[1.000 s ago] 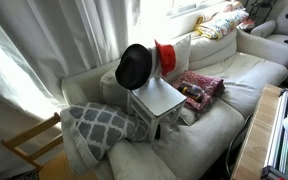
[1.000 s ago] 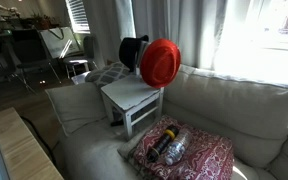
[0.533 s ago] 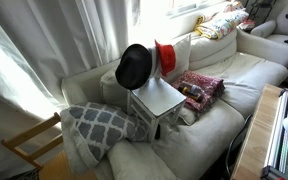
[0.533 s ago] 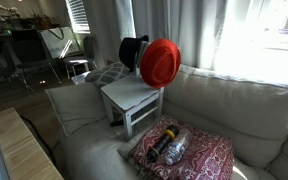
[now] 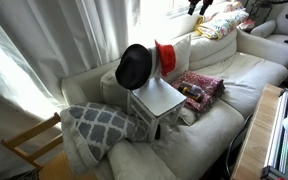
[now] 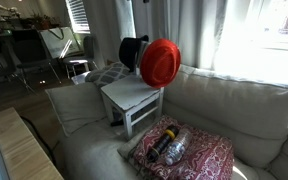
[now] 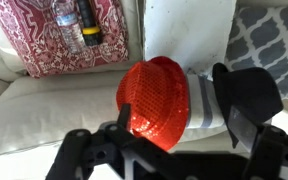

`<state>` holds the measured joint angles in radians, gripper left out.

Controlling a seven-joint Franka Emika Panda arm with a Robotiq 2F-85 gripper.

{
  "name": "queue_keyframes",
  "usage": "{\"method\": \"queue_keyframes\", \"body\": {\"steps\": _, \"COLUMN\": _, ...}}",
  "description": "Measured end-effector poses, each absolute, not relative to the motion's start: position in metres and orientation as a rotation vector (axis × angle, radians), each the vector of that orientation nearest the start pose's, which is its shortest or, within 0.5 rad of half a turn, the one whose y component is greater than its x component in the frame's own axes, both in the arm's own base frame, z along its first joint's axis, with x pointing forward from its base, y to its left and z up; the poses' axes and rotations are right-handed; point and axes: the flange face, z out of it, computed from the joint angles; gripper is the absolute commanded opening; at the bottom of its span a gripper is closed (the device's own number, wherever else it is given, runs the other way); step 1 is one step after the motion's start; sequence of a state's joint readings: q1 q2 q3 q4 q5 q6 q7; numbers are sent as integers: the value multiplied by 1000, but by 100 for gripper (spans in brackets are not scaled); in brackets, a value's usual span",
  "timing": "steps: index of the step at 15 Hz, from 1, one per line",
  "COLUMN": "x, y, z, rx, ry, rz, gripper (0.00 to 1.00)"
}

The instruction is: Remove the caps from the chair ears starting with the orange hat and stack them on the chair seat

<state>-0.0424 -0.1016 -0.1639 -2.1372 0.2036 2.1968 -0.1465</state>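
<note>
Sofa (image 5: 239, 85), grey cushion (image 5: 94, 125) beside chair seat (image 5: 160, 98).

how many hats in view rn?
2. The orange hat sits on one top corner of the pale chair, the black hat on the other. No sign of more.

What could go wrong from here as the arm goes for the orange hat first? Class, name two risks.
1. In the wrist view the black hat sits right beside the orange hat. The open gripper coming down might snag it or knock it off first.
2. The small chair stands on a soft sofa, so tugging a hat off its ear could rock or tip the chair.
</note>
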Motion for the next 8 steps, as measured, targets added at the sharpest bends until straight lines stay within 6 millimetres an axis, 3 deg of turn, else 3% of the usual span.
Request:
{"method": "queue_keyframes", "body": {"steps": 5, "x": 541, "y": -99, "z": 360, "rx": -2917, "ry": 278, "rz": -346, "gripper": 100}}
{"method": "queue_keyframes", "body": {"steps": 6, "x": 542, "y": -97, "z": 343, "rx": -2908, "ry": 279, "rz": -335, "gripper": 100}}
{"method": "queue_keyframes", "body": {"steps": 8, "x": 544, "y": -95, "z": 329, "rx": -2904, "ry": 284, "rz": -322, "gripper": 100}}
